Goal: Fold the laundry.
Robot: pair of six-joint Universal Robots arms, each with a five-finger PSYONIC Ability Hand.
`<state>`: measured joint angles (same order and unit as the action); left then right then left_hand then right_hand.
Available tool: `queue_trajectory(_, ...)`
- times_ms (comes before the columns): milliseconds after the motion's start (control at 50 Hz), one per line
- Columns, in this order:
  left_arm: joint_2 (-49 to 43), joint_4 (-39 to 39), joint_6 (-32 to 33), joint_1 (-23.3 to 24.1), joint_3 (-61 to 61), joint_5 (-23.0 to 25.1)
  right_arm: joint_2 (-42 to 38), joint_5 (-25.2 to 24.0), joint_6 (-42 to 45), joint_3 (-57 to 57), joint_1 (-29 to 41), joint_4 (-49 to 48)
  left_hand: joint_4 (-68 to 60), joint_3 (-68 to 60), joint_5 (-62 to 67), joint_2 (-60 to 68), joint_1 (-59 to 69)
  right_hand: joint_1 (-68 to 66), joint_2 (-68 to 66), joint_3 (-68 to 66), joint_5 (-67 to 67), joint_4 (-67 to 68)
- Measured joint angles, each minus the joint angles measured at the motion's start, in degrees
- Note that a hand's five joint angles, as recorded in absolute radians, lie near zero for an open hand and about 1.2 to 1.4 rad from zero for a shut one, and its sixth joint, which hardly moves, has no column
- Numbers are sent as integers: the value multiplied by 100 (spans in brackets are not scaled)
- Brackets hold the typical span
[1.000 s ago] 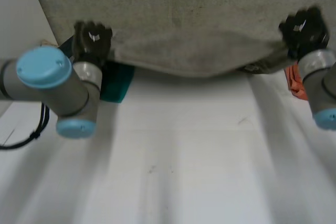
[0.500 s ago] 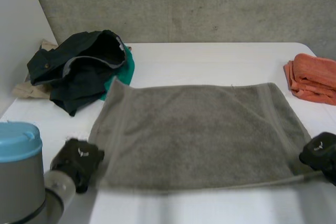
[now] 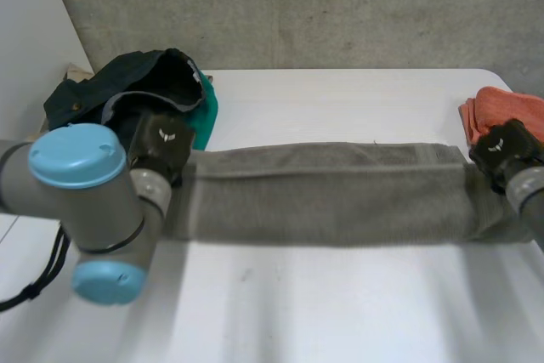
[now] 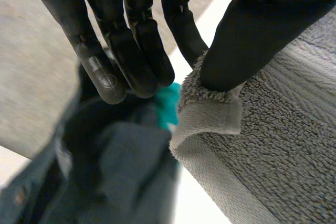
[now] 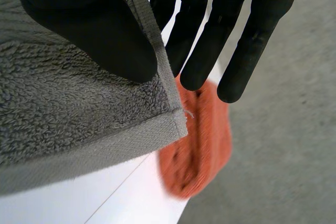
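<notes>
In the head view I see the grey towel [image 3: 327, 193] stretched as a long band across the white table [image 3: 340, 312], with the left hand [image 3: 161, 144] at one end and the right hand [image 3: 503, 150] at the other. In the left wrist view, the thumb pinches a towel corner against straight fingers [image 4: 131, 51], near dark clothes [image 4: 105, 171]. In the right wrist view, the thumb pinches the other corner likewise, with an orange cloth [image 5: 199, 145] just beyond.

— Is there any lettering to read here?
— No words or numbers. The grey towel [image 3: 327, 193], the dark clothes [image 3: 127, 91] at the far left and the orange cloth [image 3: 510, 108] at the far right show plain fabric.
— And the robot itself?
— The left hand [image 3: 163, 144] and the right hand [image 3: 501, 150] each bear a small white emblem on the back, too small to read as letters.
</notes>
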<state>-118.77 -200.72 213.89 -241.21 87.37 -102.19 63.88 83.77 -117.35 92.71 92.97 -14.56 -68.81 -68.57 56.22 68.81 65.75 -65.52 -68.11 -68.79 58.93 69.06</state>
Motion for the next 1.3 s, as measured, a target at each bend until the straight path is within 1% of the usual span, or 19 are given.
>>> queue_trajectory(120, -1071, -676, 317, -29, -1124, -178, -1039, -6, -44, -884, 214, -862, -11, -3, 0, 2, 0, 0, 0, 0, 0, 0)
queue_trajectory(240, -2104, -882, 946, -54, -2252, -252, -1987, -10, -35, -1816, 372, -1602, -13, -3, 0, 2, 0, 0, 0, 0, 0, 0)
queue_trajectory(280, -2391, -974, 1118, -57, -2559, -257, -2261, 1, -37, -2100, 416, -1824, 3, 18, -3, -21, -2, 1130, 1283, 1301, -1306, -1301)
queue_trajectory(300, -2482, -1023, 1170, -58, -2658, -255, -2355, 10, -39, -2198, 435, -1894, 692, 693, -626, -693, -730, 2174, 2353, 2218, -2246, -2207)
queue_trajectory(340, -2652, -1146, 1260, -58, -2830, -253, -2538, 37, -47, -2389, 478, -2023, 810, 924, -744, -929, -866, 3629, 3722, 3659, -3772, -3636)
queue_trajectory(360, -2732, -1234, 1301, -57, -2908, -251, -2628, 56, -60, -2486, 509, -2081, 3496, 3435, -3404, -3500, -3815, 4572, 4825, 4765, -4805, -4660)
queue_trajectory(380, -2777, -1321, 1324, -53, -2947, -251, -2674, 68, -76, -2538, 530, -2109, 4462, 4372, -4325, -4452, -4875, 4921, 5182, 5159, -5233, -5152)
queue_trajectory(440, -2748, -1534, 1336, -25, -2913, -257, -2687, 117, -254, -2580, 619, -2128, 5670, 5597, -5340, -5661, -5487, 5215, 5551, 5619, -5621, -5631)
queue_trajectory(500, -2543, -1662, 1312, 5, -2719, -260, -2482, 133, -533, -2443, 655, -1999, 5708, 5628, -5340, -5690, -5487, 5215, 5551, 5620, -5621, -5651)
queue_trajectory(640, -1640, -1742, 1241, 109, -1828, -263, -1368, 1, -1637, -1896, 597, -876, 5708, 5628, -5340, -5690, -5487, 5215, 5551, 5620, -5621, -5651)
queue_trajectory(700, -990, -1702, 1156, 187, -1074, -262, -701, -264, -2363, -1576, 359, 254, 5708, 5628, -5340, -5690, -5487, 5215, 5551, 5620, -5621, -5651)
queue_trajectory(760, -519, -1677, 989, 220, -495, -249, -423, -520, -2692, -1370, 76, 976, 5708, 5628, -5340, -5690, -5487, 5214, 5549, 5618, -5620, -5649)
queue_trajectory(860, 18, -1660, 530, 250, 255, -222, -290, -856, -2855, -1071, -326, 1622, 5708, 5628, -5340, -5690, -5487, 5192, 5537, 5600, -5551, -5620)
queue_trajectory(1020, 176, -1655, 33, 272, 668, -212, -660, -929, -2772, -955, -531, 1528, 5708, 5628, -5340, -5690, -5487, 4830, 5041, 5129, -5096, -5168)
queue_trajectory(1100, 148, -1654, -26, 276, 688, -212, -905, -879, -2677, -993, -570, 1291, 5708, 5628, -5340, -5690, -5487, 2852, 3117, 3204, -3209, -3249)
queue_trajectory(1120, 140, -1654, -31, 276, 684, -212, -987, -843, -2625, -1012, -599, 1218, 5708, 5628, -5340, -5690, -5487, 1452, 1705, 1843, -1892, -1899)
queue_trajectory(1160, 133, -1653, -28, 275, 678, -212, -1080, -744, -2514, -1047, -669, 1131, 5708, 5628, -5340, -5690, -5487, 130, 282, 486, -575, -527)
queue_trajectory(1200, 138, -1651, -23, 273, 674, -212, -1115, -565, -2366, -1055, -770, 1068, 5708, 5628, -5340, -5690, -5487, 116, 51, 84, -364, -103)
queue_trajectory(1300, 220, -1635, -11, 265, 680, -212, -967, -51, -1855, -973, -1122, 908, 5708, 5628, -5340, -5690, -5487, 116, 51, 35, -365, -28)
